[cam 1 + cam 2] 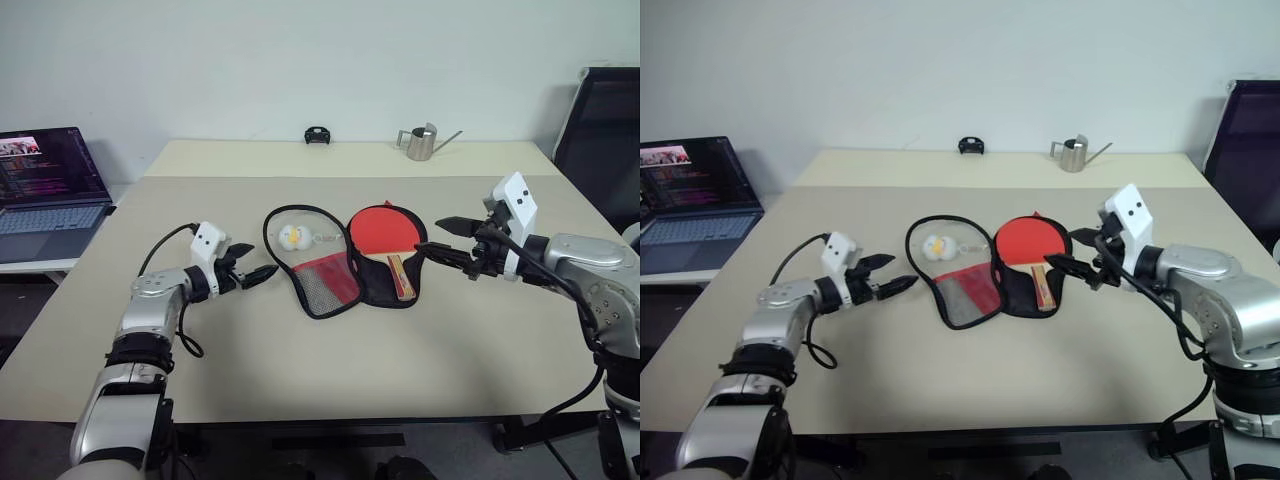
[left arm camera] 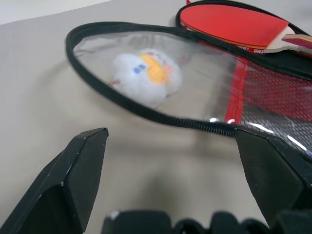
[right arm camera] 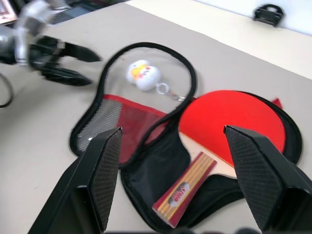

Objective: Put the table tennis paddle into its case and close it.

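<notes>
The case [image 1: 345, 268] lies unzipped and spread flat at mid-desk [image 1: 300, 370], the table tennis paddle [image 1: 388, 235] resting on its right half. The left gripper [image 1: 250, 268], fingers wide apart and empty, hovers just left of the case's rim; the right gripper [image 1: 440, 240], fingers spread and empty, hangs beside its right edge.

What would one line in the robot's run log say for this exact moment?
paddle: lying in open case | flap: unfolded, unzipped | left end effector: open, beside flap | right end effector: open, near paddle, holding nothing
</notes>
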Controlling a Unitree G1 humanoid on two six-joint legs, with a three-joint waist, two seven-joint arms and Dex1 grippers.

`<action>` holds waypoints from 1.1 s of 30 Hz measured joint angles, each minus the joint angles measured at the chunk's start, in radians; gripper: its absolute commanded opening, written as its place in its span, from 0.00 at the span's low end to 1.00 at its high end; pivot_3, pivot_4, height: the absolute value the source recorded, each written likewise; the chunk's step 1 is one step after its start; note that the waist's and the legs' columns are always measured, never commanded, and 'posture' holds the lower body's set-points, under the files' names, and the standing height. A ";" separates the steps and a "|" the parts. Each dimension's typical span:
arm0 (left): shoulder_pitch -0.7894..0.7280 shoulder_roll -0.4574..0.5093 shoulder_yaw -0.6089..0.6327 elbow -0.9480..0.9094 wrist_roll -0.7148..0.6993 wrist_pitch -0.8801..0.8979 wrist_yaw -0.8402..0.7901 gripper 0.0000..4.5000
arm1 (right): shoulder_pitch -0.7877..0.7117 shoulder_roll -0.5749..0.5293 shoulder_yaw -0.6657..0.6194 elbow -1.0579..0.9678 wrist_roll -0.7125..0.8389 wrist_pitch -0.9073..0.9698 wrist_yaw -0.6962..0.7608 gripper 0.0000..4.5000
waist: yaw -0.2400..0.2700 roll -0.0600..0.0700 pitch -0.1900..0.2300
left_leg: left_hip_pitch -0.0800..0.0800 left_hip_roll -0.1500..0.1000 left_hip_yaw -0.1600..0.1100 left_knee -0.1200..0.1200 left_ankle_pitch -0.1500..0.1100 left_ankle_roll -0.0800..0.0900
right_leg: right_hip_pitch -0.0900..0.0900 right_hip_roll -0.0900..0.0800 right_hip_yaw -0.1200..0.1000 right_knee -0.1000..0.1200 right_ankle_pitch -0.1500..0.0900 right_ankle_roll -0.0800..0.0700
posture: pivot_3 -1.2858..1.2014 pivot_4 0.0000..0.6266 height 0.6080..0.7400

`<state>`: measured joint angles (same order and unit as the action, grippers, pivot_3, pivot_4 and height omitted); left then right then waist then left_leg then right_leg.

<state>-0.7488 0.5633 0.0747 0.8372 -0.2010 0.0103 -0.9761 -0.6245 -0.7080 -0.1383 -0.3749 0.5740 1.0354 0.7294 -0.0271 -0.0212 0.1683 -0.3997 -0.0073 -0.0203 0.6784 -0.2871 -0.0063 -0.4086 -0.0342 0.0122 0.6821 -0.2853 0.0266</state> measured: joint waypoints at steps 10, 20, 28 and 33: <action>-0.065 -0.040 -0.031 0.150 0.075 -0.069 0.000 1.00 | -0.008 -0.028 -0.015 -0.024 0.077 0.011 0.006 0.81 | -0.001 0.000 0.000 | 0.000 0.000 0.000 0.000 0.000 0.000 | 0.000 0.000 0.000 0.000 0.000 0.000 | 0.52 0.24 1.00; -0.067 0.004 -0.009 0.161 0.088 -0.095 0.010 1.00 | 0.027 -0.039 -0.039 -0.046 0.136 0.024 -0.012 0.81 | 0.001 0.000 0.000 | -0.001 0.000 0.000 0.000 0.000 0.000 | 0.000 0.000 0.000 0.000 0.000 0.000 | 0.52 0.24 1.00; -0.077 -0.017 -0.028 0.214 0.144 -0.145 0.096 1.00 | 0.029 -0.047 -0.038 -0.045 0.152 0.022 -0.015 0.81 | 0.002 -0.001 0.000 | -0.001 0.000 0.000 0.001 0.000 0.000 | 0.000 0.000 0.000 0.000 0.000 0.000 | 0.52 0.24 1.00; -0.140 -0.099 -0.047 0.286 0.178 -0.162 0.153 1.00 | 0.028 -0.048 -0.034 -0.041 0.152 0.019 -0.017 0.81 | 0.007 -0.001 0.000 | -0.001 0.000 -0.001 0.001 0.000 0.000 | 0.000 0.000 -0.001 0.000 0.000 0.000 | 0.52 0.24 1.00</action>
<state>-0.8892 0.4640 0.0278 1.1227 -0.0230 -0.1517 -0.8230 -0.5960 -0.7561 -0.1725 -0.4162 0.7261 1.0548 0.7121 -0.0201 -0.0223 0.1680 -0.4006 -0.0078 -0.0209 0.6793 -0.2871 -0.0063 -0.4086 -0.0346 0.0112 0.6824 -0.2852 0.0267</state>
